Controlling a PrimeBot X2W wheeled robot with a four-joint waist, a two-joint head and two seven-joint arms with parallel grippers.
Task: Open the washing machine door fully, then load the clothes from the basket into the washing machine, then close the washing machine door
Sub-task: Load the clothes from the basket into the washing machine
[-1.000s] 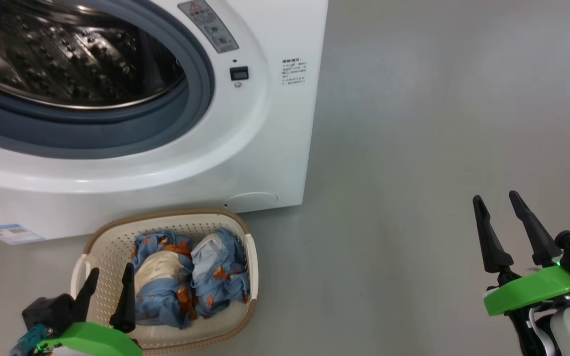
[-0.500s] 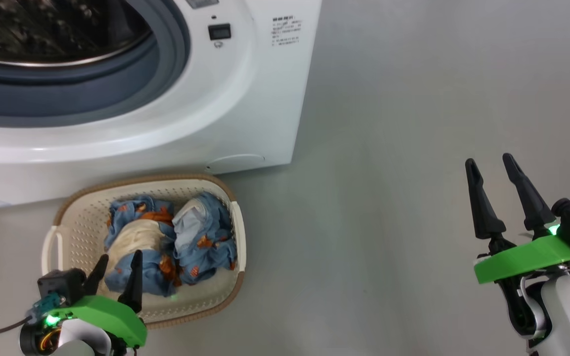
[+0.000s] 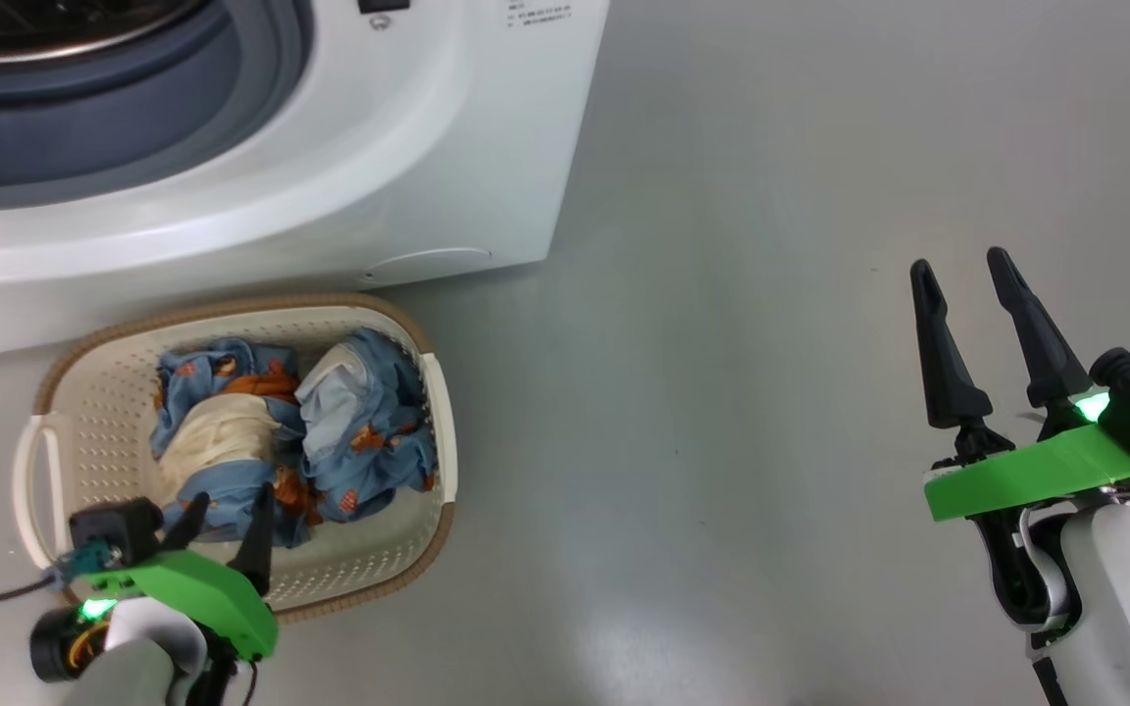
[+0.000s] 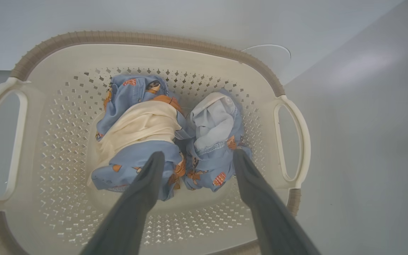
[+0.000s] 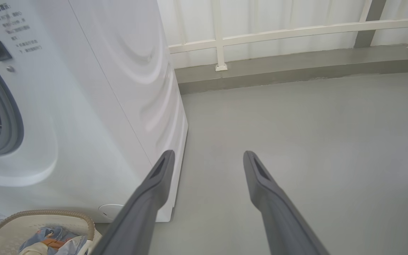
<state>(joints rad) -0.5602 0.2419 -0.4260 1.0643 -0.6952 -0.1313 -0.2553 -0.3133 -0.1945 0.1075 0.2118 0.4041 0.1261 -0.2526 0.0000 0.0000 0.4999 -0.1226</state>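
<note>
Blue printed clothes (image 4: 161,141) lie bundled in the basket (image 4: 147,39) on the floor (image 3: 722,392) beside the washing machine (image 3: 330,176), with the left tool (image 4: 198,154) spread empty over them and the right tool (image 3: 959,260) likewise released, so a shallow pinch could slip off or snag the basket.

the left end effector (image 3: 231,502) sits at the lower left of the head view with its jaws spread apart, while the right end effector (image 3: 959,267) stands at the right side, jaws likewise parted, pointing up the frame.
</note>
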